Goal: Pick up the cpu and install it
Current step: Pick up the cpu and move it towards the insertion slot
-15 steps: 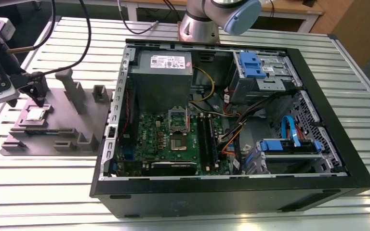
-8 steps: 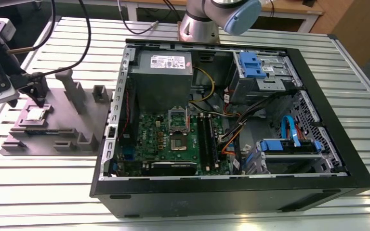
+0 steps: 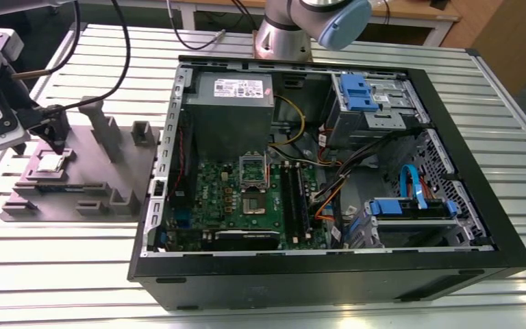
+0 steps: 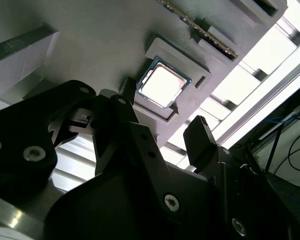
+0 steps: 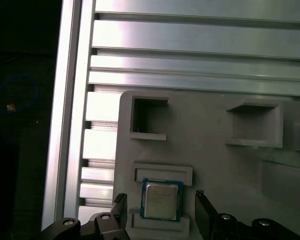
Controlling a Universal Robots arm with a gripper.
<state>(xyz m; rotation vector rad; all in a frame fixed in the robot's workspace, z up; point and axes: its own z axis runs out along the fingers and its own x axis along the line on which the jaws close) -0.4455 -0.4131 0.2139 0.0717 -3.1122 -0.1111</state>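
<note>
Exterior view: at the exterior view's left, about mid-height, the one gripper (image 3: 53, 137) hangs just above the one cpu (image 3: 51, 162). The cpu lies flat in a pocket of the grey block (image 3: 98, 173), which stands on the slatted table (image 3: 62, 274). The chip is straight below the jaws, not off to either side. The open case (image 3: 336, 264) fills the centre and the exterior view's right. Its one socket (image 3: 252, 179) sits mid-frame, well apart from the chip.

Second wrist view: the cpu (image 4: 162, 86) shows its bright metal top, seated in its raised pocket. The gripper (image 4: 162, 106) has its jaws apart. Two fingers (image 4: 202, 142) are counted, one on each side of the chip, and neither seems to touch it.

First wrist view: the cpu (image 5: 161, 199) lies between the two fingers (image 5: 202, 212) of the gripper (image 5: 160, 196), with a gap on each side. The chip is near enough square, so no long axis matters, and its edges run parallel to the finger faces. Two empty square pockets (image 5: 149, 117) sit farther along the block.
</note>
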